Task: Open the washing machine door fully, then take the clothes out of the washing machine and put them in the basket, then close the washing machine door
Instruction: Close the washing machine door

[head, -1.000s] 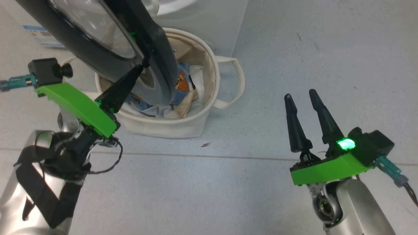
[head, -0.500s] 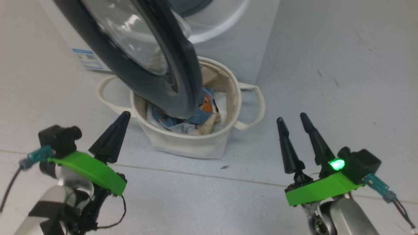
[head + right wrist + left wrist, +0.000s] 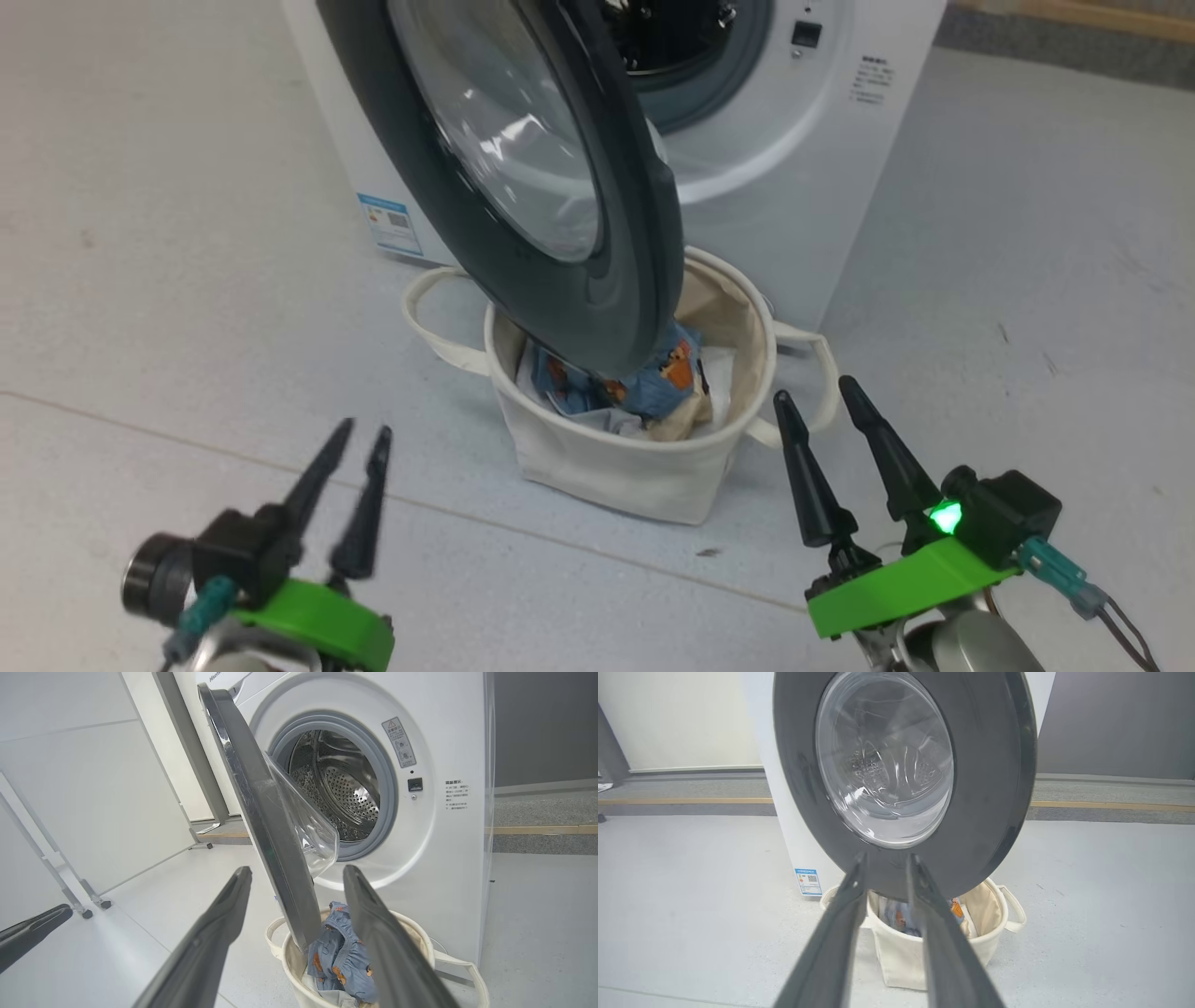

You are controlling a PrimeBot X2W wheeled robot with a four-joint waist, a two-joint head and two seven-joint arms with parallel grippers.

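Door ajar over basket, both grippers empty

Clothes [image 3: 667, 373], blue with orange figures and a cream part, lie bunched inside the basket [image 3: 607, 467]. The basket stands on the floor [image 3: 187, 280] just in front of the washer [image 3: 794, 140], below the drum mouth [image 3: 336, 788].

The door [image 3: 523, 159] stands part-way out from the mouth, hinged on the left side. Its black lower rim hangs over the basket's opening and hides part of the clothes in the head view. The right wrist view looks past the door's edge into the perforated steel drum. A blue label [image 3: 392, 224] sits low on the washer's side.

The left gripper [image 3: 365, 429] sits low at the lower left of the head view. It is well apart from the door and the basket, and its fingers point up toward them. There is only a narrow gap between the fingers, and nothing is in it. In the left wrist view they line up under the door's lower rim.

The right gripper [image 3: 812, 389] is near the basket's right handle. Its fingers are spread wider than the left pair's and hold nothing.
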